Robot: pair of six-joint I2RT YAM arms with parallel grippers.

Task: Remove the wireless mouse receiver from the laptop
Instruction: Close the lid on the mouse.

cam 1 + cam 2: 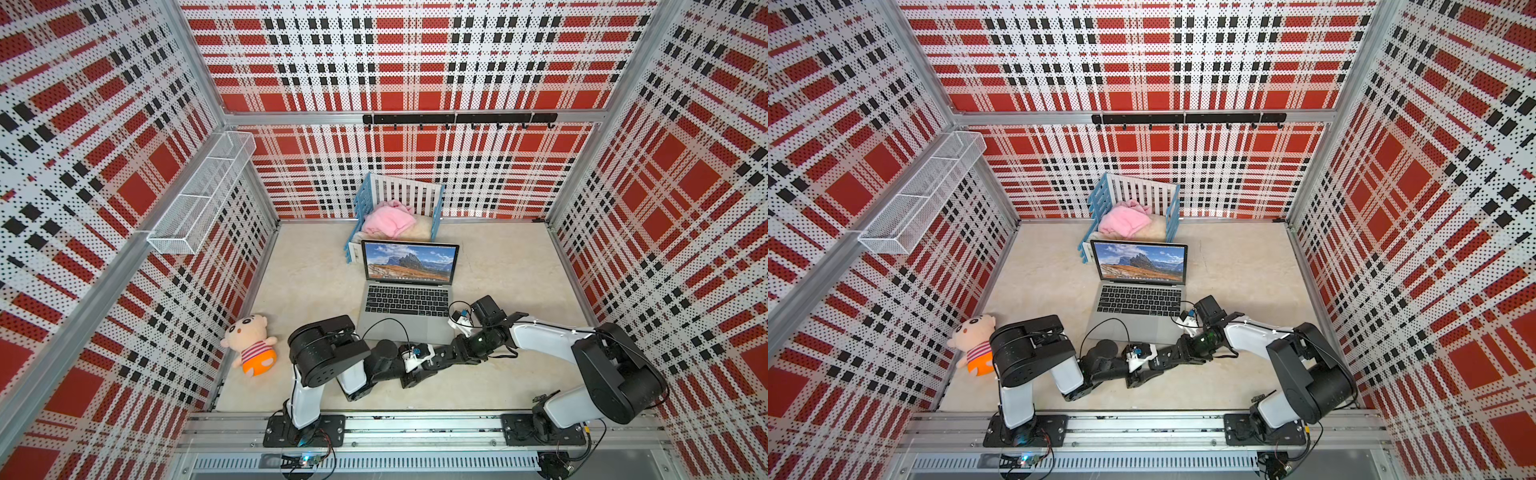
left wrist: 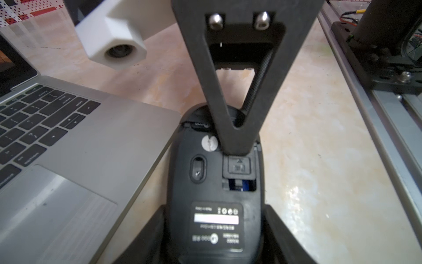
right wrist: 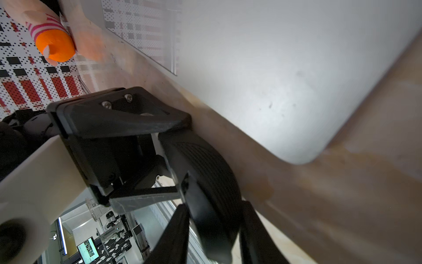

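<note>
Mouse (image 2: 212, 182) is seen belly-up in the left wrist view, clamped at its sides by the left gripper (image 2: 214, 228) just beside the laptop's (image 2: 102, 141) front corner, with the right gripper (image 2: 236, 141) laid on its underside. From the right wrist, the right gripper is seen closed across the mouse's end. In both top views the grippers are met at that corner of the laptop; the receiver cannot be made out.

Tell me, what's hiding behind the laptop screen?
A small blue-and-white slatted toy crib stands behind the slim silver-grey laptop, holding a crumpled pink cloth on cream fluff. The raised screen covers the crib's near end, so what lies there cannot be seen.
</note>
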